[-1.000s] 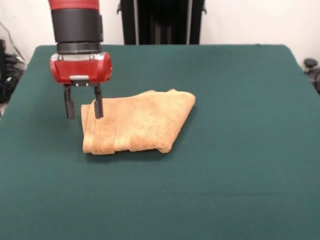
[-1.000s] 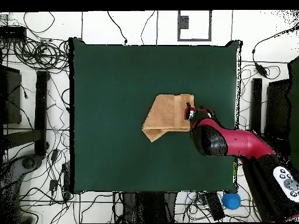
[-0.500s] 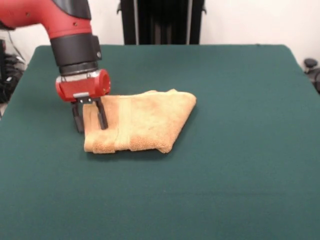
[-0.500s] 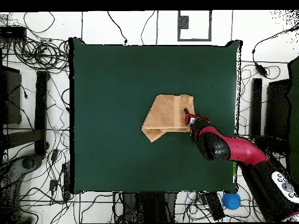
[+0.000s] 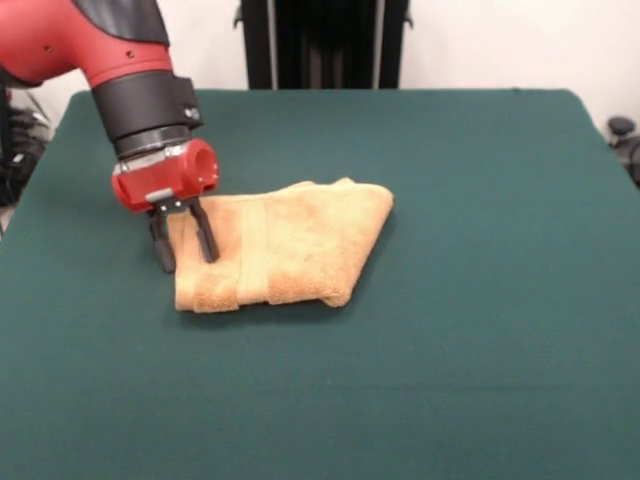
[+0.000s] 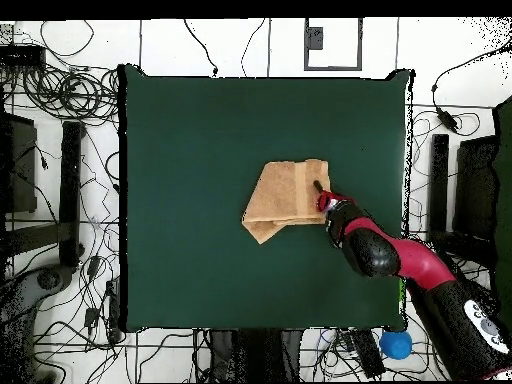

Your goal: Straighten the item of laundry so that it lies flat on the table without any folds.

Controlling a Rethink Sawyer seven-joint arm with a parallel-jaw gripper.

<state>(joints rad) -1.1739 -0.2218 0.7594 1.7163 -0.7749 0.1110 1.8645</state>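
Golden-tan terry hand towel (image 5: 283,243), folded over itself, lies a bit left of centre on the big dark-green felt worktop (image 5: 480,200) in the front view. Overhead it sits approx mid-worktop, slightly toward 3 o'clock.

Progress: barely started, judging from the lay. Towel is not flat; at least one layer is doubled over, w/ a woven band running across the top layer and a slanted fold edge on the 3 o'clock side (front view). Overhead a second layer pokes out at the 7 o'clock corner, so more than one fold prob. remains. All the unfolding and smoothing is left.

Claw (image 5: 184,241), black two-finger on the red-and-black arm, tilted, is down at the towel's 9 o'clock end in the front view. Fingers are parted a modest gap: one finger (image 5: 161,249) stands just outside the towel's edge, over bare felt, the other over the cloth just inside that edge. So they straddle the edge, not clamped on it. Tips look at or near worktop level; can't tell if they touch cloth. Nothing is held.

Overhead, the claw (image 6: 321,192) meets the towel (image 6: 286,195) at its 3 o'clock edge, arm coming in from 4–5 o'clock.

Next, by my read: push that edge inward, toward 3 o'clock in the front view, with the fingers still open.
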